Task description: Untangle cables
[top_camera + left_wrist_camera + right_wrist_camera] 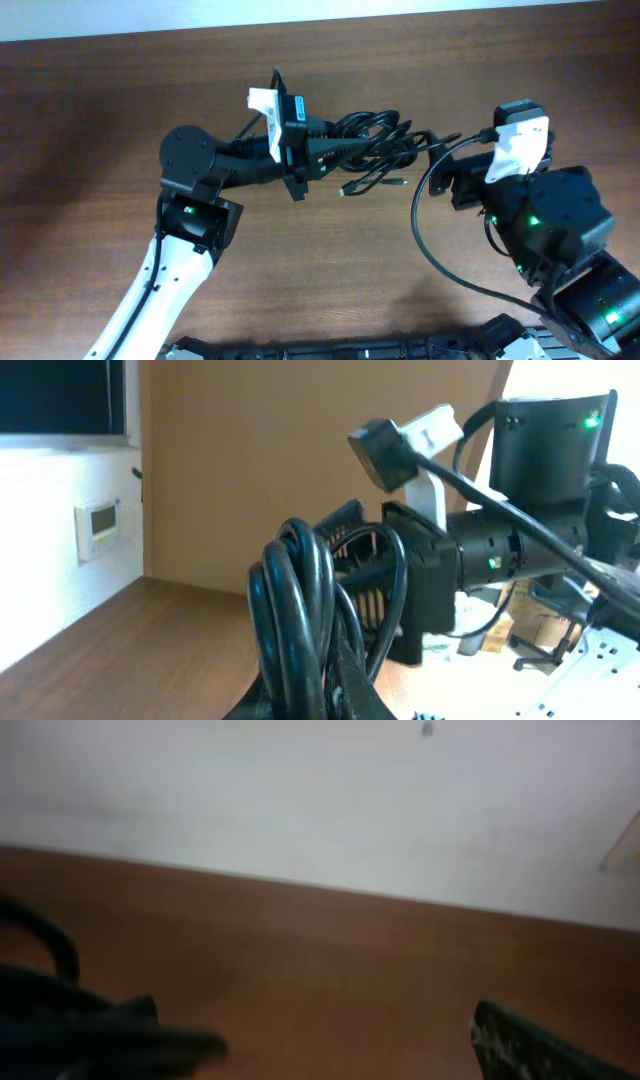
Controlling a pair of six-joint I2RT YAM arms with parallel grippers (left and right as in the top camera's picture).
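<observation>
Several cables (378, 138): one black knotted bundle, upper centre of the overhead view, plug ends (347, 189) trailing below it
Left gripper (345, 152): jaws look closed on the bundle's left side
Right gripper (442, 150): at the bundle's right edge; jaws wide apart
Step in hand: probably pulling one loop free
Doing it well: left holds firm, right takes a single strand, draws slowly toward frame right, eases off if the knot tightens
</observation>
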